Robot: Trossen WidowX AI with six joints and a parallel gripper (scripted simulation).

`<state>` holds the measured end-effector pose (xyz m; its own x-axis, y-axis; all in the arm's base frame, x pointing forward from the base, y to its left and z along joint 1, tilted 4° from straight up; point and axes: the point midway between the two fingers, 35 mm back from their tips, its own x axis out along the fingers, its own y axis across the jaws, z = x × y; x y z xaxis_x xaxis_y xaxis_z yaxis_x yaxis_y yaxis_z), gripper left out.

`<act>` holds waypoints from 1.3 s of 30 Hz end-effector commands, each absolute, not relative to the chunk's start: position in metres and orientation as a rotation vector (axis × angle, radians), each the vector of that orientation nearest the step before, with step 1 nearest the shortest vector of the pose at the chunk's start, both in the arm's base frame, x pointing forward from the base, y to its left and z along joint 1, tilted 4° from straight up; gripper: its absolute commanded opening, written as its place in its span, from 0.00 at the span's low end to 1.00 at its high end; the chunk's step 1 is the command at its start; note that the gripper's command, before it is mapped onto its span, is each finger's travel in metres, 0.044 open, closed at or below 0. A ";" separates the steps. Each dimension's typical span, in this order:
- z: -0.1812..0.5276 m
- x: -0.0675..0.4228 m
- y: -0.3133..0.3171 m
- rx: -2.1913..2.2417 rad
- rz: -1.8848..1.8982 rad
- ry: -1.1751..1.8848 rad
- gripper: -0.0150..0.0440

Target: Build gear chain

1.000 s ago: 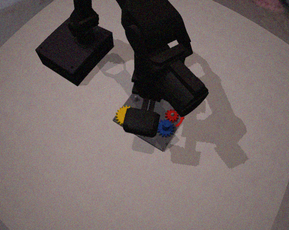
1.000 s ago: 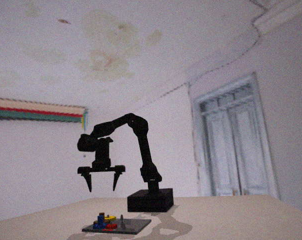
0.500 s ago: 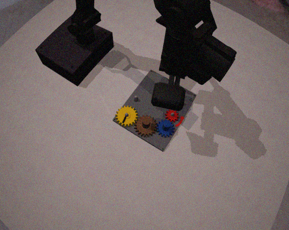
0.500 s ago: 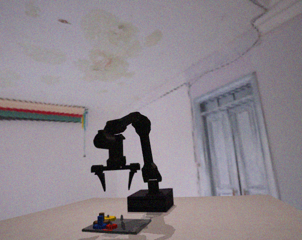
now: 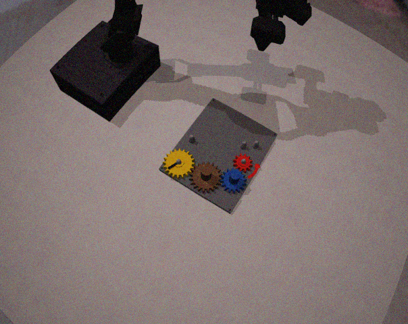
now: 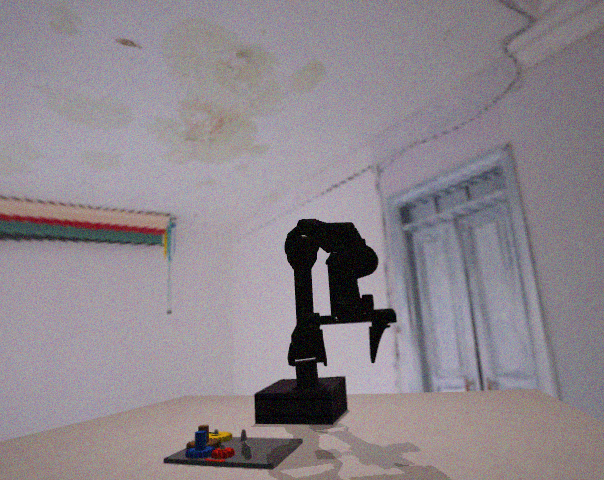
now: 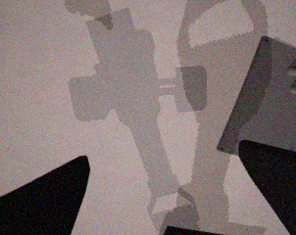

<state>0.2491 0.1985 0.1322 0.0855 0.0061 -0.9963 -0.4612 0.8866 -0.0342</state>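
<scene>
On the grey board [image 5: 215,132] [image 6: 271,455] [image 7: 280,117], four gears form a bent row. The yellow gear [image 5: 184,169] [image 6: 222,435] with its black stripe touches the brown gear [image 5: 197,179] [image 6: 203,428]. The brown gear touches the blue gear [image 5: 227,181] [image 6: 201,439], and the blue one touches the red gear [image 5: 237,162] [image 6: 223,453]. All look flat; small height gaps are too fine to tell. Three pegs stand bare, one [image 5: 192,139] near yellow and two [image 5: 244,144] [image 5: 256,144] near red. My gripper [image 6: 349,362] [image 7: 164,156] is open and empty, high above the table, away from the gears.
The black base block [image 5: 92,69] [image 6: 297,405] stands behind the board. The red arrow [image 5: 256,170] lies beside the red gear. The arm's shadows fall on the table [image 5: 127,244] and across the board's back edge. No loose gear shows on the table.
</scene>
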 end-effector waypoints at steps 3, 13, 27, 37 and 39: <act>0.139 0.181 0.254 -0.378 0.359 1.446 1.00; 0.140 0.163 0.265 -0.377 0.360 1.444 1.00; 0.140 0.163 0.265 -0.377 0.360 1.444 1.00; 0.140 0.163 0.265 -0.377 0.360 1.444 1.00; 0.140 0.163 0.265 -0.377 0.360 1.444 1.00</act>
<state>0.1624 0.2655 0.1397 0.0918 0.0137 -0.9957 -0.4613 0.8867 -0.0303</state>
